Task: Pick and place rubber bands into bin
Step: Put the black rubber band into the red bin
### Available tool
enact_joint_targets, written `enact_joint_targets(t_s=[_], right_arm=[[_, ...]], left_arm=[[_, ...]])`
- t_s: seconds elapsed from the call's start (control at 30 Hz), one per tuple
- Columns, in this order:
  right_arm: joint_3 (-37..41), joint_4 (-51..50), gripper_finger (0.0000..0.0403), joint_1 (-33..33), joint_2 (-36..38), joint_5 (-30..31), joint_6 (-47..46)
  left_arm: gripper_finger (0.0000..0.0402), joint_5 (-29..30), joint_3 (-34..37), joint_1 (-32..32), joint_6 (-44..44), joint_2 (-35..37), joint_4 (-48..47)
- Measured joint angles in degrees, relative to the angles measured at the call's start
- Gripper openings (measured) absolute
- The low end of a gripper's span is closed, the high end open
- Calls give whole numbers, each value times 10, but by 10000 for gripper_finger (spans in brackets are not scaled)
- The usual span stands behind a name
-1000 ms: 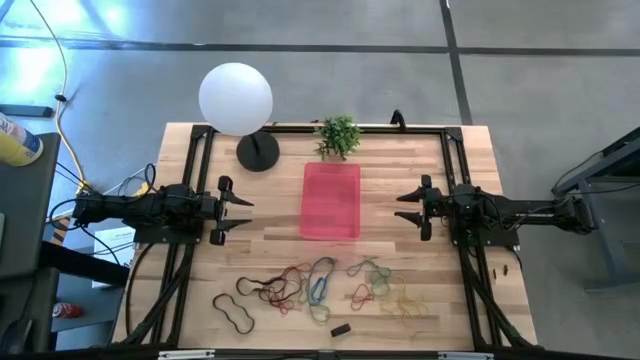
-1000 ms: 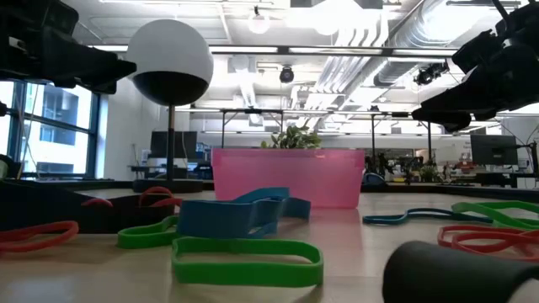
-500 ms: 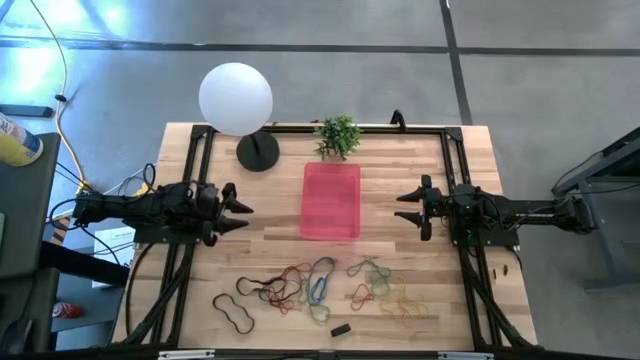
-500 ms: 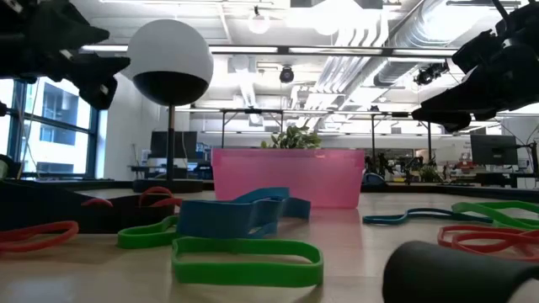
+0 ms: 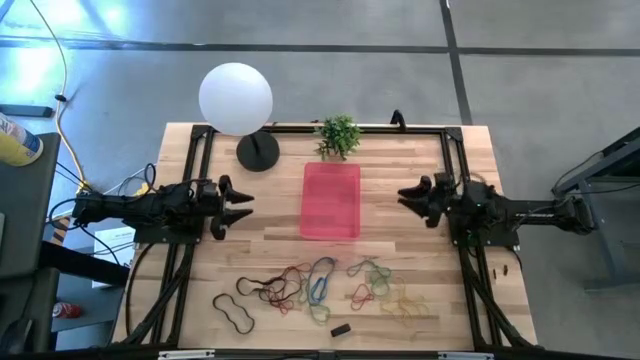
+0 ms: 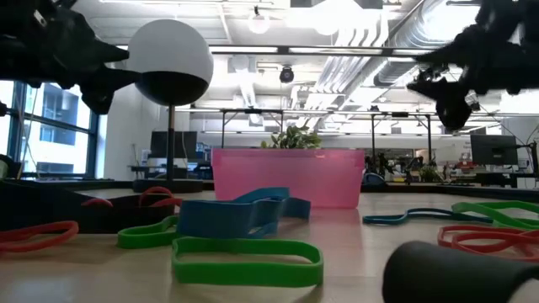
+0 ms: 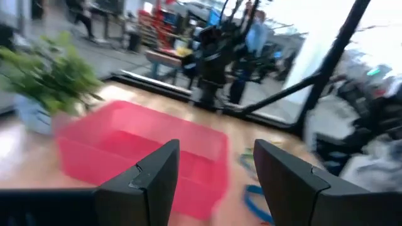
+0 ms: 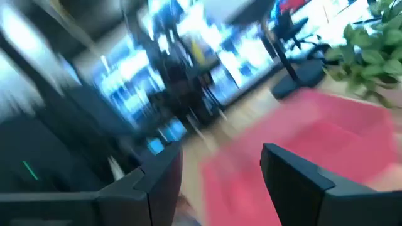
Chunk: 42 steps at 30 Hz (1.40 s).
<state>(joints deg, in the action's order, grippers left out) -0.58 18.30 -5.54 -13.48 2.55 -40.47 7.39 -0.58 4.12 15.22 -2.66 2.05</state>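
Observation:
The rubber bands (image 5: 320, 285) lie loose in a scattered row near the table's front edge, in black, red, blue, green and yellow; the low view shows green and blue ones (image 6: 244, 252) up close. The pink bin (image 5: 331, 200) stands on the middle of the table. My left gripper (image 5: 243, 204) hovers open left of the bin, pointing level at it, and its wrist view shows the bin (image 7: 144, 147) ahead. My right gripper (image 5: 408, 200) hovers open right of the bin, facing it (image 8: 314, 150). Both grippers are above the table with nothing between their fingers.
A white globe lamp (image 5: 236, 97) on a black foot and a small potted plant (image 5: 338, 134) stand at the table's far edge behind the bin. A small black block (image 5: 341, 329) lies at the front edge. Black frame rails (image 5: 185, 250) run along both sides.
Both grippers have rolled about their own pointing line while staying beside the bin. My right gripper has also tipped and risen a little, mostly in the last half second. Both stay open. The bands and bin have not moved.

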Motion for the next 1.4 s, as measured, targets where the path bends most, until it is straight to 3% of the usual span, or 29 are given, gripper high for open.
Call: enact_joint_targets(t_s=[0.17, 0.4, 0.57, 0.73, 0.87, 0.93, 1.1, 1.2, 1.3, 1.4], right_arm=[[0, 47, 204, 0, 0, 59, -129], [0, 55, 204, 0, 0, 72, -136], [0, 41, 204, -7, -1, 143, -89], [0, 123, 204, -6, -8, 97, -114], [-9, 256, 204, -2, -29, 40, -92], [-37, 278, 204, 7, -47, 24, -56], [-144, 266, 204, 42, -134, 29, 80], [-217, 254, 204, 62, -202, 2, 137], [-294, 162, 204, 77, -256, -36, 177], [-371, -3, 204, 87, -300, -34, 190]], left_arm=[[193, 60, 0, 0, 74, 0, 9], [193, 98, 0, 0, 24, -2, 12], [193, 93, 0, 0, 2, -2, 12], [193, 15, 0, 0, 41, -2, 13], [193, -115, 0, 0, 88, -3, 16], [193, -152, 0, -1, 119, -3, 17], [193, -154, 0, 0, 142, -3, 37], [193, -171, 0, 0, 137, -3, 39], [193, -212, 0, -3, 138, -8, 35], [193, -228, -1, -29, 140, -29, 38]])
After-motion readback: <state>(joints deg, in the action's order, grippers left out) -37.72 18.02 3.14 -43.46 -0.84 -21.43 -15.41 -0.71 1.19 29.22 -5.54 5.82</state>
